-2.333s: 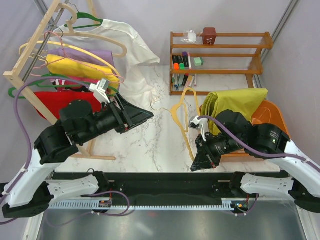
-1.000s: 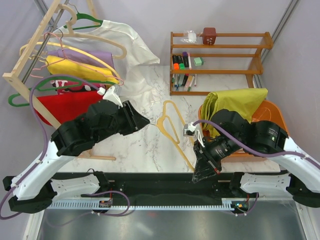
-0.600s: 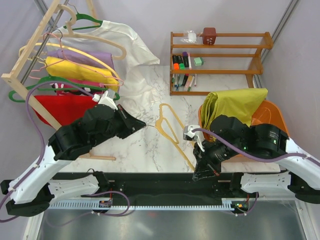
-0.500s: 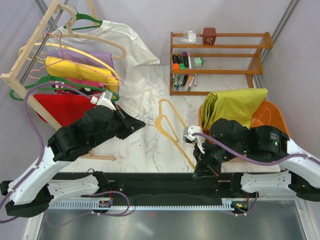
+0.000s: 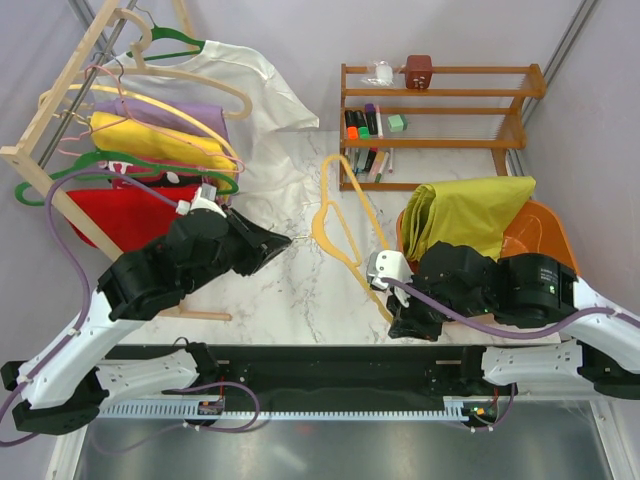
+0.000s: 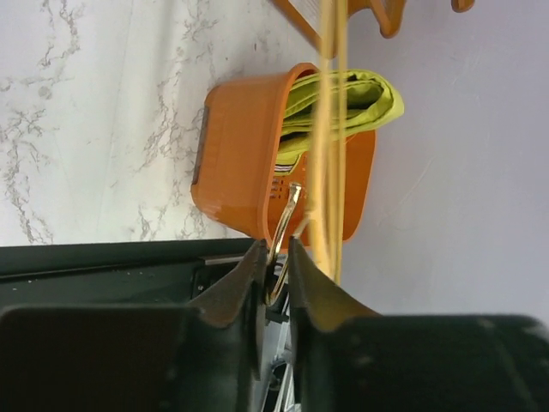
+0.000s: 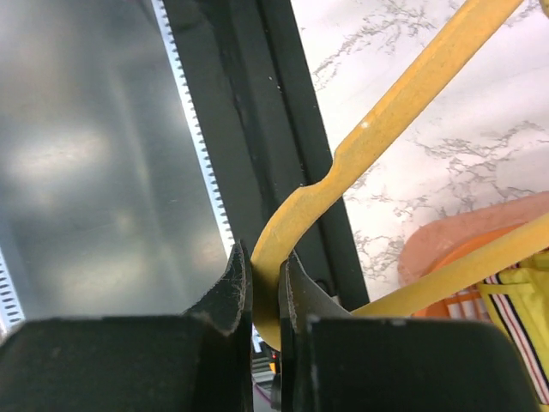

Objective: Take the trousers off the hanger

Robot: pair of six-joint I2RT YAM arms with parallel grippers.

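Note:
The bare pale yellow-orange hanger (image 5: 345, 215) hangs in the air over the marble table between my two arms. My left gripper (image 5: 285, 241) is shut on its silver wire hook (image 6: 287, 219). My right gripper (image 5: 392, 318) is shut on the plastic corner of the hanger (image 7: 386, 120), near the table's front edge. The lime-yellow trousers (image 5: 465, 212) lie folded over the orange basket (image 5: 545, 225) at the right, apart from the hanger. The left wrist view shows the trousers (image 6: 343, 99) in the basket (image 6: 232, 154) beyond the left gripper (image 6: 274, 257). The right gripper (image 7: 264, 266) pinches the hanger's bend.
A wooden clothes rack (image 5: 60, 110) at the left carries several hangers with a red garment (image 5: 110, 205), a golden-yellow garment (image 5: 150, 140) and a white shirt (image 5: 260, 80). A wooden shelf (image 5: 440, 110) with markers and small items stands at the back right.
My left gripper has shut on the hanger's wire hook. The hanger's upper end has swung toward the back of the table. The right gripper has kept its hold and turned a little.

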